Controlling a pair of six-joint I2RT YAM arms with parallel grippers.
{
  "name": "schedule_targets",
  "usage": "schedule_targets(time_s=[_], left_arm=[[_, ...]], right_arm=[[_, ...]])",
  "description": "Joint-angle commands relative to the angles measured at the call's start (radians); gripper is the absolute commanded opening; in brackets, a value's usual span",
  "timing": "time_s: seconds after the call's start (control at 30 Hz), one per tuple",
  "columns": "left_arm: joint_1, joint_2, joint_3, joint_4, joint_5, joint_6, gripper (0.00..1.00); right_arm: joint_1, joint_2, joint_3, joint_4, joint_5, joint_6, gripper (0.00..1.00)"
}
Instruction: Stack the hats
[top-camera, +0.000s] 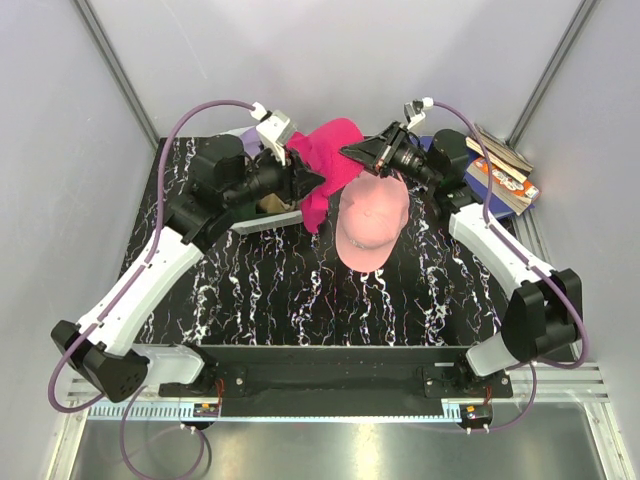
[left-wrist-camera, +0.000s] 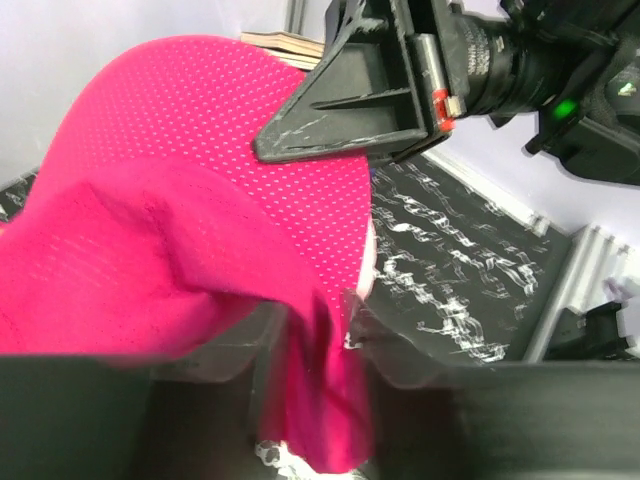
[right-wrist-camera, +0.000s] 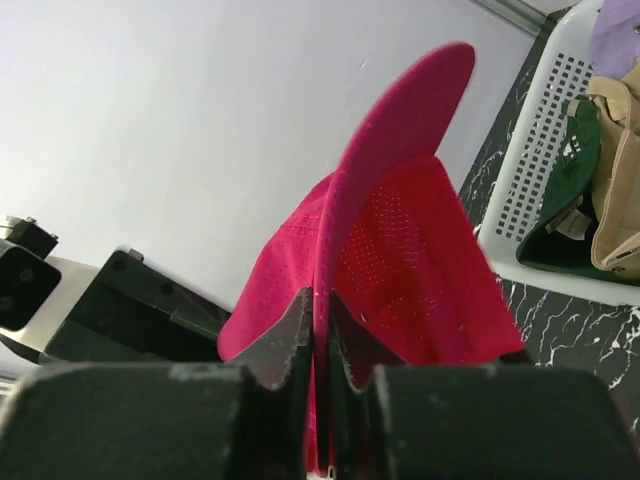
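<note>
A magenta hat hangs in the air between both grippers at the back of the table. My right gripper is shut on its brim, pinching it edge-on between the fingertips. My left gripper holds its jaws slightly apart, open, with the hat's loose mesh crown draped between the fingers. A light pink hat lies on the marbled table just below, brim toward the near edge. Dark green, tan and lavender hats sit in the basket.
The white mesh basket stands at the back left, mostly hidden under my left arm in the top view. A pile of books lies at the back right corner. Grey walls close in the table on three sides.
</note>
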Motion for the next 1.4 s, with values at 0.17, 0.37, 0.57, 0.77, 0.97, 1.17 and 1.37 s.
schedule_targets(time_s=[0.17, 0.37, 0.57, 0.77, 0.97, 1.17, 1.37], left_arm=[[0.086, -0.059, -0.009, -0.012, -0.165, -0.055, 0.99], [0.281, -0.136, -0.096, -0.017, -0.188, -0.149, 0.99], [0.326, -0.143, -0.124, -0.017, -0.202, -0.196, 0.99], [0.326, -0.131, -0.128, 0.003, -0.193, -0.218, 0.99], [0.326, -0.123, -0.122, 0.008, -0.182, -0.21, 0.99], [0.326, -0.108, -0.116, 0.011, -0.157, -0.216, 0.99], [0.326, -0.088, -0.118, 0.029, -0.127, -0.215, 0.99]], right_arm=[[0.006, -0.119, 0.043, -0.085, 0.055, -0.151, 0.0], [0.006, -0.113, 0.029, -0.091, 0.061, -0.162, 0.0], [-0.001, -0.165, -0.009, -0.144, 0.083, -0.195, 0.0], [-0.092, -0.251, -0.102, -0.168, 0.106, -0.182, 0.0], [-0.188, -0.317, -0.19, -0.177, 0.098, -0.203, 0.0], [-0.264, -0.36, -0.34, -0.18, 0.09, -0.242, 0.0], [-0.344, -0.395, -0.394, -0.172, 0.087, -0.261, 0.0]])
